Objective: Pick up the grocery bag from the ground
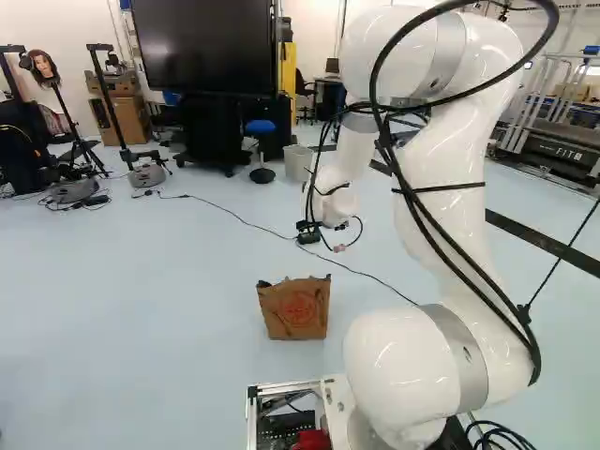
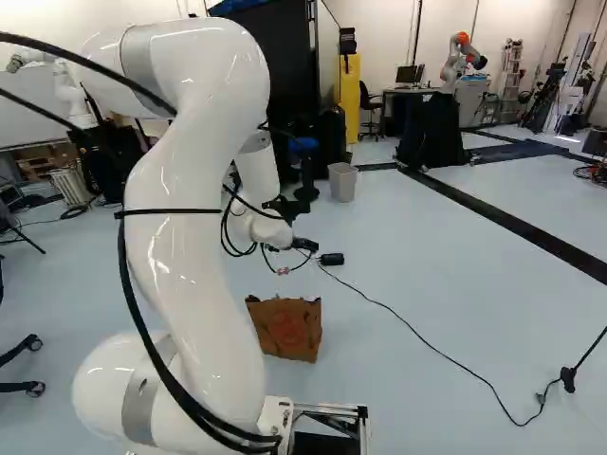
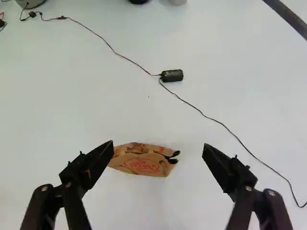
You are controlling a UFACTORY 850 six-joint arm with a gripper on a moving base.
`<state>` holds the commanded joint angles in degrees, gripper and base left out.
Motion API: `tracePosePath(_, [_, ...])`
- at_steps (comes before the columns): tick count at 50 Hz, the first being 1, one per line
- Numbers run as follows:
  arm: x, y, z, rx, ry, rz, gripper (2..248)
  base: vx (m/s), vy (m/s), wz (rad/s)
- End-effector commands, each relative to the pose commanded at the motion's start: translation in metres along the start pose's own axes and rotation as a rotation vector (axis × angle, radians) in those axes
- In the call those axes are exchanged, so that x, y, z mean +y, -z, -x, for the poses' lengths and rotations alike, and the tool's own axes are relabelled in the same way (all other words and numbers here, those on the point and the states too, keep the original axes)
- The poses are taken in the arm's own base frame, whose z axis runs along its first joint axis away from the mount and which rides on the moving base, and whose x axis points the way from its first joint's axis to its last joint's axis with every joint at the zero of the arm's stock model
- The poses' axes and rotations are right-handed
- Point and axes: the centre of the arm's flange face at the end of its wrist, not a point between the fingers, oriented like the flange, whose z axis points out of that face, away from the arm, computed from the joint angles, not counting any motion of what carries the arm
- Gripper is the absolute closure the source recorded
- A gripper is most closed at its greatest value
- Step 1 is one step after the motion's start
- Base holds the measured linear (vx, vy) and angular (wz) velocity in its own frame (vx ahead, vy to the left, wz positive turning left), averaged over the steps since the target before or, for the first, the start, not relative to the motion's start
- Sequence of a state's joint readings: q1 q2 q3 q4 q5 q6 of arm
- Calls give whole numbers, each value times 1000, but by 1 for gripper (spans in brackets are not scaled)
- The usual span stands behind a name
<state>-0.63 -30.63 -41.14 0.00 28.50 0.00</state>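
A brown paper grocery bag with a red print stands upright on the floor ahead of the base, left of the arm in the left base view. The right base view shows my gripper above the floor and farther out than the same bag. Seen from the wrist, my gripper is open, its two black fingers wide apart. The bag appears well below, in the gap between them and closer to one finger; neither finger touches it. Its folded top and dark handles show.
A black cable with a small black box runs along the floor beyond the bag. Farther back stand a grey bin, a large dark screen, a blue stool and tripods. Another robot stands at the far back.
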Motion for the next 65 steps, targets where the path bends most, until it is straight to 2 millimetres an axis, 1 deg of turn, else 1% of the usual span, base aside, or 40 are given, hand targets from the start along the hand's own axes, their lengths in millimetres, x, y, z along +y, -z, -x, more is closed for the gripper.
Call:
tracePosePath(57, [0, -69, 35, -117, 0, 0, 3, 0, 0, 0])
tracePosePath(65, [0, -79, 40, -130, -65, 4, 3, 0, 0, 0])
